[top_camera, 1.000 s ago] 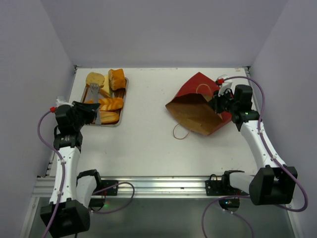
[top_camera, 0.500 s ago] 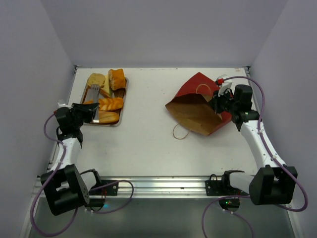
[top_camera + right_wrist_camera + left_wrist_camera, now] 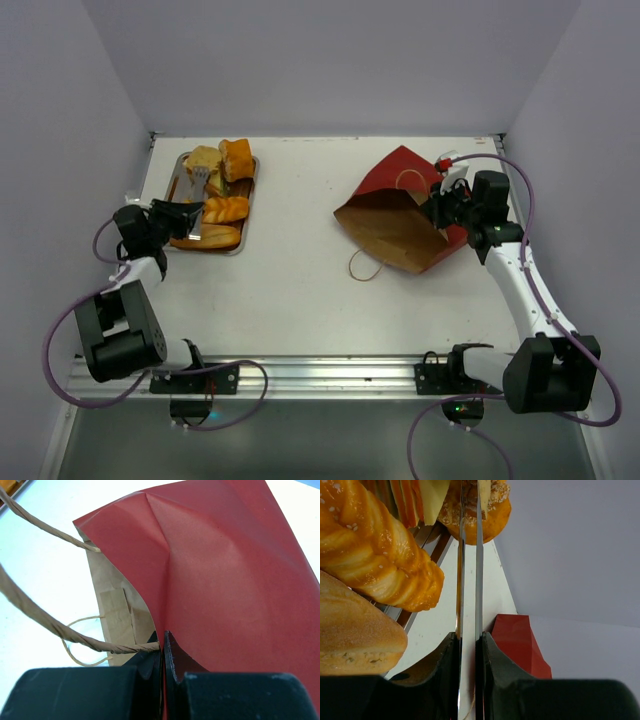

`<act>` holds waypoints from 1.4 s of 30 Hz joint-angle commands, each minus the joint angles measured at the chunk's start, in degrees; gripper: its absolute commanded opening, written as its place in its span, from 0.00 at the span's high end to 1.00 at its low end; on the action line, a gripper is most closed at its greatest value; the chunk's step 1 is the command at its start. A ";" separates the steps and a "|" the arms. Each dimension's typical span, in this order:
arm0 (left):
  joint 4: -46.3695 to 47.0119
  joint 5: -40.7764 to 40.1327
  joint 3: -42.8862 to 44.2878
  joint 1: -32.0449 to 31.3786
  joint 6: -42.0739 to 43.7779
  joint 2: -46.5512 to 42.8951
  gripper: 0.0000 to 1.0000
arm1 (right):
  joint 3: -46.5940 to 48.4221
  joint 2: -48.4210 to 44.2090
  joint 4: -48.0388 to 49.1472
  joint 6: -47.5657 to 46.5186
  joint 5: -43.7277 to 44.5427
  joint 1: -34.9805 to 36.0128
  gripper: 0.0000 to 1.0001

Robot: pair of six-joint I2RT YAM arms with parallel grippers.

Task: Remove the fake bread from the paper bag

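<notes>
Presently: paper bag (image 3: 395,235) — likely light, thin, easily creased — best held at its rim, where the right end effector (image 3: 163,646) is pinched shut; left end effector (image 3: 468,642) clamps metal tongs (image 3: 479,580).

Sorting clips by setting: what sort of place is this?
Probably a robot test cell, not a kitchen: plain walls box in a white table, two robot arms are bolted to a metal rail at its edge, and bread sits on a steel tray.

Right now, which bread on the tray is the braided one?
The twisted, seeded loaf across the middle of the tray, between the smooth long loaf at the near end and the square loaf farther back.
</notes>
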 commanded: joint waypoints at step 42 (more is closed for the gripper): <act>-4.60 5.50 0.21 5.54 8.26 -1.97 0.49 | 1.22 -0.88 0.59 0.50 -1.18 -0.20 1.00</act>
